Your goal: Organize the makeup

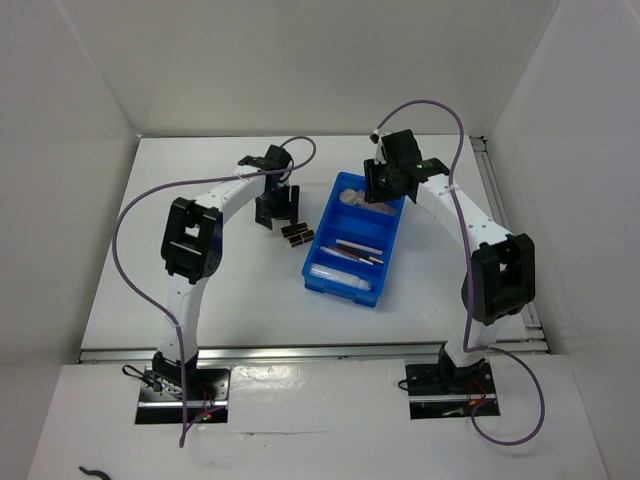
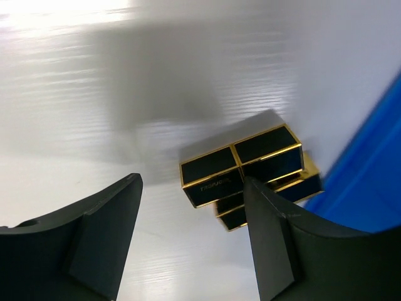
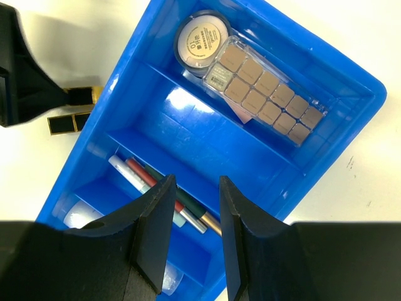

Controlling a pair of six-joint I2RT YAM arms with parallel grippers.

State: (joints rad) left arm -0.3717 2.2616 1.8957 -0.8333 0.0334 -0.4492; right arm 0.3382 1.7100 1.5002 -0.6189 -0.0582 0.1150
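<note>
Two black palettes with gold edges point(image 2: 241, 164) lie on the white table just left of the blue bin point(image 1: 318, 237); they also show in the top view point(image 1: 297, 235). My left gripper point(image 2: 193, 188) is open and empty right over them, its right finger point(image 2: 269, 238) covering part of them. My right gripper point(image 3: 196, 185) is open and empty above the bin point(image 3: 351, 94). In the bin lie a round compact point(image 3: 200, 41), a clear palette of beige squares point(image 3: 266, 88) with a pink edge under it, thin pencils point(image 3: 135, 175) and a clear tube point(image 3: 81, 213).
The bin's middle compartment point(image 3: 207, 135) holds nothing. White walls close the table on three sides. A metal rail point(image 1: 300, 352) runs along the near edge. The left arm point(image 1: 200, 230) arches over the table's left half, with purple cables looping above both arms.
</note>
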